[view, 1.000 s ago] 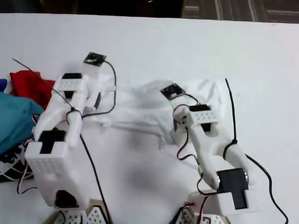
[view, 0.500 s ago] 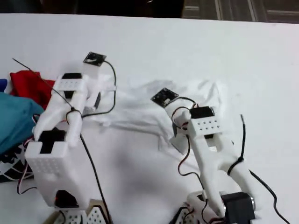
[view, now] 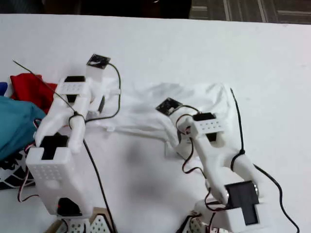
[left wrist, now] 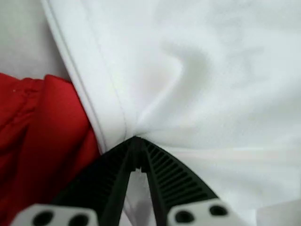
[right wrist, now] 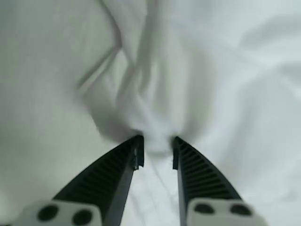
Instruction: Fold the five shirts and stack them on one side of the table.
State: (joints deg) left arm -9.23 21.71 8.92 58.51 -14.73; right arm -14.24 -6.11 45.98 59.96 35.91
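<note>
The left claw (left wrist: pixel 137 149) is closed tight on the hemmed edge of the white shirt (view: pixel 146 109), its two black fingers meeting at the tips with the cloth pinched there. The right claw (right wrist: pixel 157 149) grips the same shirt. A bunched fold sits between its fingers, which stand a little apart around it, and creases run out from the pinch. The shirt lies crumpled on the table (view: pixel 194 48), spread between the two claws and reaching a little past the right claw on its right side.

Just to the left of the left claw lies the rumpled red shirt (view: pixel 29 87), with the white hem resting against it. Farther back from that claw, beside the left arm (view: pixel 58 131), the teal shirt (view: pixel 14 124) touches the red one. Nearer the arm's base, a black-and-white patterned shirt (view: pixel 12 172) shows at the teal one's edge. These three are heaped loosely at the table's left edge.

The table is plain matte white, with soft shadows under both arms. The right arm (view: pixel 218 160) reaches in from the near edge, and thin black and red cables loop along each arm. Ahead of both claws the white surface runs to its far edge. Past that edge the room (view: pixel 121 7) is dark, and off to the right there is a strip of floor (view: pixel 252 9) crossed by pale lines.
</note>
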